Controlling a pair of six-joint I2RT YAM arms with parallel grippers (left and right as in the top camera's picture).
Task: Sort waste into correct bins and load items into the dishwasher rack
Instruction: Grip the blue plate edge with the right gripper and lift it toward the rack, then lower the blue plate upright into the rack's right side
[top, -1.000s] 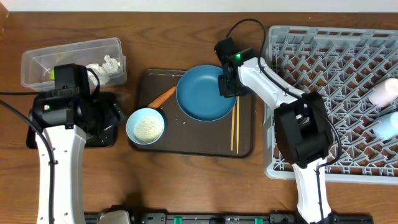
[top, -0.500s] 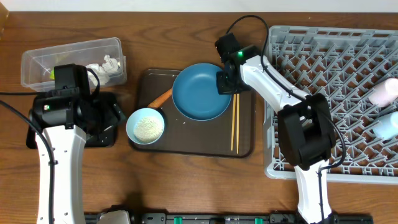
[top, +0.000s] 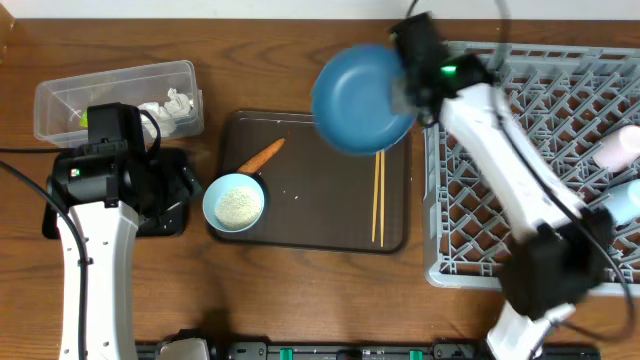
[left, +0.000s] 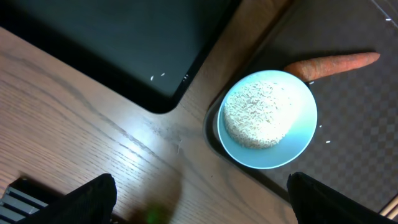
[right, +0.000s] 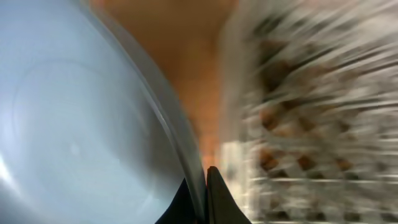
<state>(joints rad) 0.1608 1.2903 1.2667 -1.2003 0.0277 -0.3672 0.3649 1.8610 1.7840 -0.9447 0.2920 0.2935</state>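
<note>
My right gripper (top: 408, 97) is shut on the rim of the large dark-blue dish (top: 362, 98) and holds it tilted in the air, left of the grey dishwasher rack (top: 520, 170). The right wrist view shows the dish (right: 81, 124) clamped between my fingers (right: 205, 186). My left gripper (left: 199, 205) is open over bare wood, left of the pale-teal bowl of rice (left: 267, 118) and the carrot piece (left: 333, 63). The carrot (top: 262, 155), the bowl (top: 234, 203) and the chopsticks (top: 378, 196) lie on the brown tray. Crumpled white paper (top: 170, 107) lies in the clear tub (top: 115, 85). The black tray (left: 112, 43) is under my left arm.
The brown serving tray (top: 320, 215) sits mid-table. A pink cup (top: 617, 150) and a light-blue cup (top: 624, 200) lie in the rack at the right edge. A few rice grains (left: 157, 77) lie in the black tray.
My right gripper has lifted the dark-blue dish off the brown tray and swung it up and right toward the rack. The left arm has not moved.
</note>
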